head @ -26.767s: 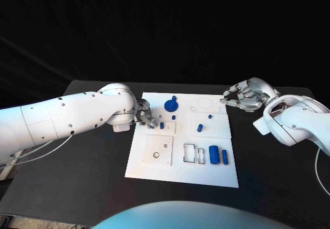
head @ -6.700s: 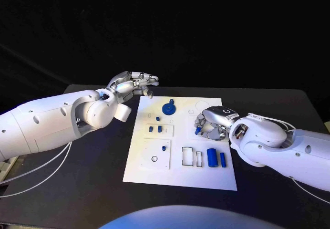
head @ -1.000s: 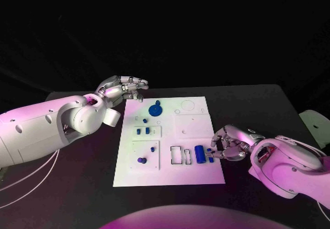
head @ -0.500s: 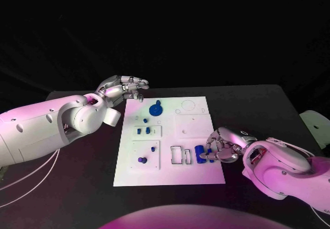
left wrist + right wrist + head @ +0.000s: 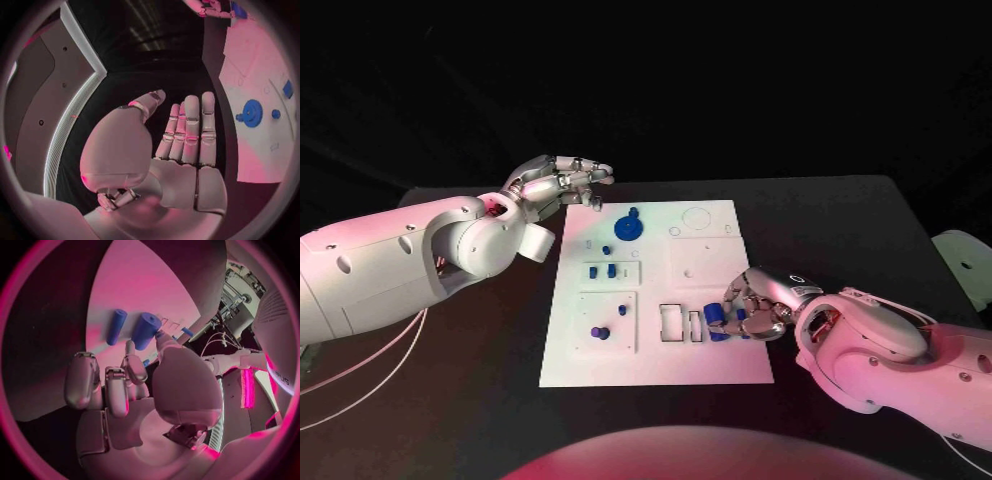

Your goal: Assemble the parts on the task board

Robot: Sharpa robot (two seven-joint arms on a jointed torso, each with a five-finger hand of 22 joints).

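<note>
Non-task items: counter and cables

The black counter (image 5: 848, 215) (matte, flat surface) extends on all sides beyond what it carries, against a dark backdrop (image 5: 733, 80). Thin pale cables (image 5: 358, 385) hang in loops from the robot's arms. A pale rounded object (image 5: 961, 262) sits at the right edge, beyond the counter.

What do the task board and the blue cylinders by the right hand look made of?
Task board: likely matte white plastic, flat with sharp-edged cutouts. Blue cylinders: probably moulded or printed plastic, uniform colour, dull sheen. The right hand hovers at them.
</note>
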